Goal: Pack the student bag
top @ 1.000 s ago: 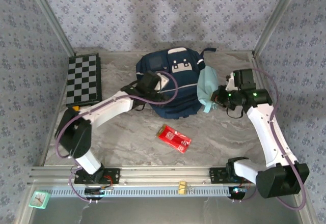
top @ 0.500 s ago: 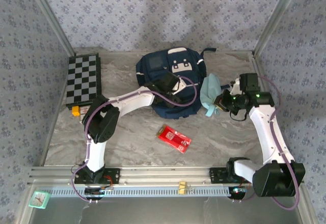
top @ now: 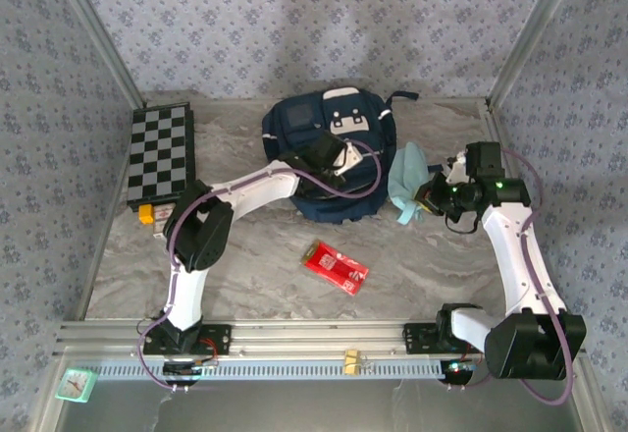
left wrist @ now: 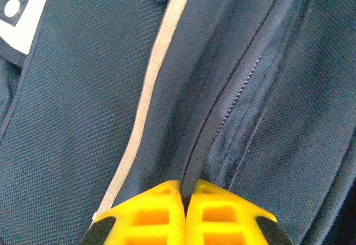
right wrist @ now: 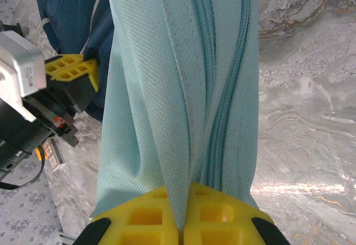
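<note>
Left hand point(left wrist: 183, 192) pinches the student bag point(left wrist: 78, 122) at its zipper — right hand point(right wrist: 181, 200) (jaws together) clamps teal zippered fabric point(right wrist: 161, 78).

The marbled bench point(top: 245, 265) carries the student bag point(top: 294, 128) at the back — a chessboard point(top: 162, 152) lies at left. A red packet point(top: 335, 266) lies mid-bench

the student bag point(top: 294, 133) lies at the far middle of the counter point(top: 245, 255). well to its left is the chessboard point(top: 162, 152), with a small block point(top: 146, 214) at that board's near corner. a flat packet point(top: 335, 266) lies before the bag, apart from it. the pouch point(top: 400, 179) is just right of the bag (pinched in the right end effector point(top: 422, 196)). the left end effector point(top: 339, 157) sits on the bag, nipping a fold by its zip.
</note>
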Motion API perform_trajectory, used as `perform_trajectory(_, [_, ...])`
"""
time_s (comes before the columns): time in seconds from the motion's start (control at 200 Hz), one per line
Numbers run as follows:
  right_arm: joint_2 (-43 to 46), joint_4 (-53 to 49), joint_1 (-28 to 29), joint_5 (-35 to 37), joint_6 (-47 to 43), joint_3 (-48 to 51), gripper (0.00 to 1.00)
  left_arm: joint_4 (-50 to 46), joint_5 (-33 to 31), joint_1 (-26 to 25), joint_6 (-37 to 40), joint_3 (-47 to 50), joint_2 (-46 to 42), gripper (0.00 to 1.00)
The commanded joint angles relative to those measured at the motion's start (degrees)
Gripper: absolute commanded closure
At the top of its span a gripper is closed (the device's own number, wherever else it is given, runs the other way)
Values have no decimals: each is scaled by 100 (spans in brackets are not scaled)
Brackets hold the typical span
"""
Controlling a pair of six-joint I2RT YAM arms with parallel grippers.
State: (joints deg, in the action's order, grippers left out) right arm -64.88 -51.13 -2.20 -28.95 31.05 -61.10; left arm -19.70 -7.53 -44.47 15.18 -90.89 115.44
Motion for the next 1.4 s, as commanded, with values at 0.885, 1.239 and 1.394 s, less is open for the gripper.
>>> perform_trajectory(0.885, [-2686, 2993, 2159, 70, -878, -1013, 97, -1835, -577, -88, -2556, -2376, -1058, 100])
perform_trajectory(1.239, [-3570, 3517, 2354, 721, -1197, -1361, 52, -1889, -662, -63, -2826, -2350, -1092, 100])
perform_trajectory(1.394, [-2790, 3367, 2352, 1004, -1059, -544, 44, -1862, -572, -20, -2912, -2155, -1198, 100])
